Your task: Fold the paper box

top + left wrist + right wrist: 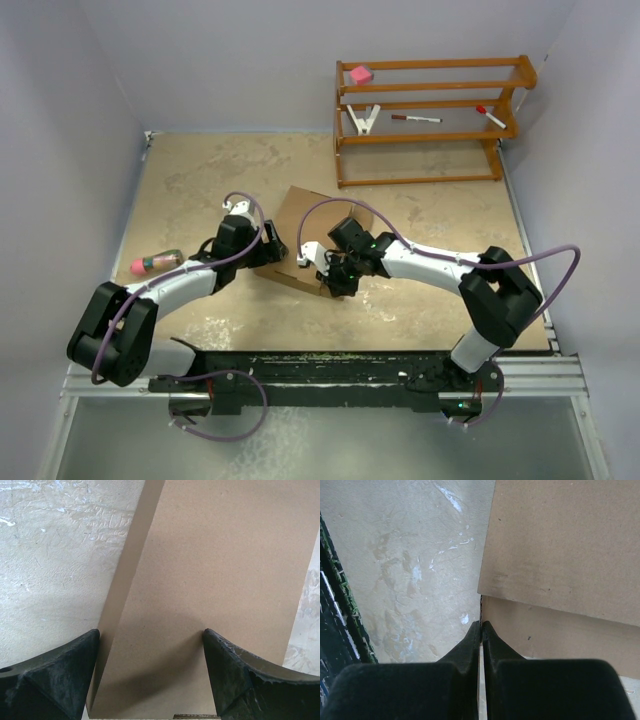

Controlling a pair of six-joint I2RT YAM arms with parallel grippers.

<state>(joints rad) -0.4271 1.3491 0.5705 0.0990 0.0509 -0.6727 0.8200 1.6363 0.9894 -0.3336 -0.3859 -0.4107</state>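
Mid-table, left claw [150, 635] hangs spread over the paper box [225, 555], right claw [481, 627] pressed together beside it.

place: robot lab cell | signs: grey walls [60, 150], base rail [330, 368], wooden rack [430, 137]

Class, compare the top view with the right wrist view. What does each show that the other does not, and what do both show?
Only the top view: the left claw at the left side of the box, a wooden rack holding a pink block, and a pink-capped bottle near the left wall.
Only the right wrist view: the right claw shut, its tips at a thin cardboard edge. Whether it pinches that edge is unclear.
Both: the brown box lying on the mottled table.
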